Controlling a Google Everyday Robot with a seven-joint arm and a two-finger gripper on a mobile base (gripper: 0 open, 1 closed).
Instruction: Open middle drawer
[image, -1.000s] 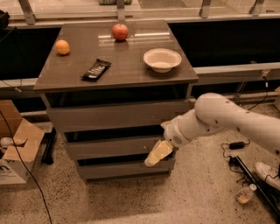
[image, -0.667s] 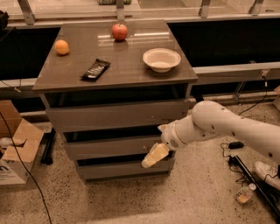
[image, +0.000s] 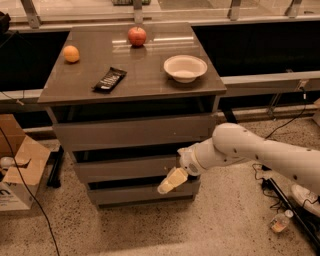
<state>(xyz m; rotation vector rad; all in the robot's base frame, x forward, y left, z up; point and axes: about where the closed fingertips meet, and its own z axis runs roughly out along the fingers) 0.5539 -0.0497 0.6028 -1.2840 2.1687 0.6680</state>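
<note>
Where the white arm (image: 260, 152) reached in from the right and ended at a rounded wrist, the cream-coloured gripper (image: 172, 181) pointed down and to the left, low in front of the cabinet (image: 215, 107). It lay across the lower right corner of the middle drawer (image: 125, 169), with its tip over the front of the lowest drawer (image: 135, 194). The gripper was open, but whether it touched the drawer front could not be told.

The middle drawer was the second of three, a plain grey-brown front without a handle, with a dark strip of shadow along its upper edge. Above it sat the taller top drawer (image: 132, 131), and below it the lowest drawer, close to the floor.

On the cabinet's flat top, a red apple (image: 137, 36) stood near the back edge, an orange (image: 71, 54) near the left rear corner, and a dark snack packet (image: 109, 79) lay flat toward the front left. A shallow white bowl (image: 185, 68) sat on the right side, well apart from the fruit.

To the left of the cabinet an open cardboard box (image: 20, 170) rested on the speckled floor (image: 150, 230). To the right, behind the arm, dark cables (image: 285, 122) ran across the floor, and a small bottle (image: 279, 221) lay near them.
</note>
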